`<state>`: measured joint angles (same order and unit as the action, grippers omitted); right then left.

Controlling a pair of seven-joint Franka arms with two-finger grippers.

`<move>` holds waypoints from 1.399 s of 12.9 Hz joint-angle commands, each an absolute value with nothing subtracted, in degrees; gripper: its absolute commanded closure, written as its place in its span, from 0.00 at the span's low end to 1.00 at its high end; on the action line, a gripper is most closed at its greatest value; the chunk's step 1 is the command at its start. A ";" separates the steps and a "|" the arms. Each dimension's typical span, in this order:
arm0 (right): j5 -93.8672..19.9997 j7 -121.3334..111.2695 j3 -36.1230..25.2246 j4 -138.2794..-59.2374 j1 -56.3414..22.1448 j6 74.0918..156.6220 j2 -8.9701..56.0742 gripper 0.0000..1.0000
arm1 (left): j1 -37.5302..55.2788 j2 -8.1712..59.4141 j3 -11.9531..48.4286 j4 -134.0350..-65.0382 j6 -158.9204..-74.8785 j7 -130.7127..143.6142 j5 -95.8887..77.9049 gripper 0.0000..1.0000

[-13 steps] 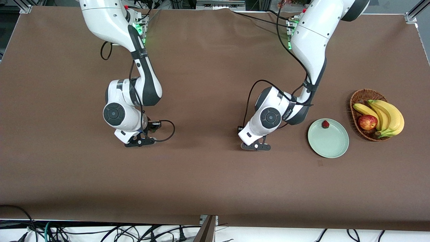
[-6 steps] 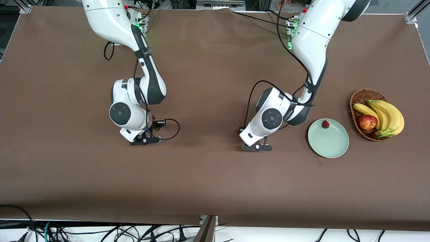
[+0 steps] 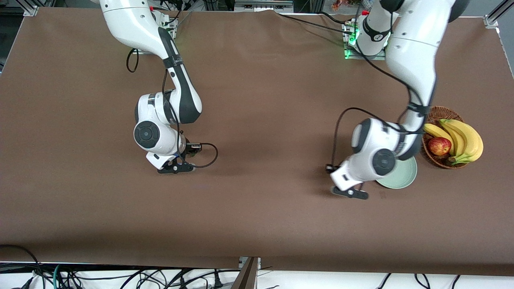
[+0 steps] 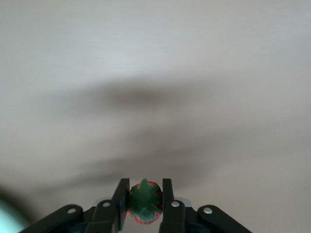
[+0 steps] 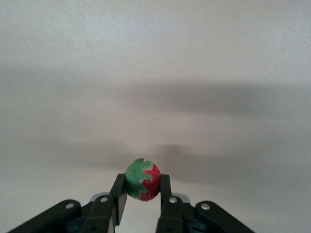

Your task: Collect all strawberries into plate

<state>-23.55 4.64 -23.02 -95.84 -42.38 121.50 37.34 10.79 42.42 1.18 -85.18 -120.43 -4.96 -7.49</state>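
Note:
My left gripper (image 3: 349, 192) hangs over the table just beside the plate's rim and is shut on a strawberry (image 4: 144, 204), green top facing the left wrist camera. The pale green plate (image 3: 403, 176) is mostly hidden under the left arm, so nothing inside it shows. My right gripper (image 3: 176, 168) is over bare cloth toward the right arm's end of the table, shut on a second strawberry (image 5: 144, 182), red with a green leafy cap. In both wrist views the fingers (image 4: 121, 194) (image 5: 164, 187) pinch the berry from two sides.
A brown wicker basket (image 3: 431, 114) with bananas (image 3: 468, 138) and a red-yellow apple (image 3: 439, 146) stands next to the plate at the left arm's end. Brown cloth covers the table; cables hang along its front edge.
The left arm swung from the table's middle toward the plate, closed on its strawberry, and now covers most of the plate. The right arm drifted slightly toward the middle.

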 commanded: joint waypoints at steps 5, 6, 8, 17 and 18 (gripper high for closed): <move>-24.35 18.59 -17.42 -88.88 -43.15 119.62 37.88 0.81 | -3.59 40.17 1.76 -87.36 -113.21 -26.97 -6.94 0.93; -24.35 22.81 -15.14 -86.77 -43.15 119.71 38.92 0.81 | -4.39 40.25 1.76 -87.97 -112.33 -27.68 -6.94 0.92; -24.35 30.89 -10.75 -80.37 -43.24 121.02 41.90 0.81 | -5.44 40.43 1.76 -89.29 -112.24 -27.86 -6.94 0.87; -24.35 55.69 -4.22 -65.51 -51.06 148.33 57.19 0.78 | -2.47 40.69 2.37 -86.57 -112.24 -20.50 -7.91 0.00; -24.26 60.25 -3.87 -62.43 -51.76 151.14 60.17 0.73 | -1.50 40.61 2.46 -86.57 -112.24 -18.04 -7.91 0.00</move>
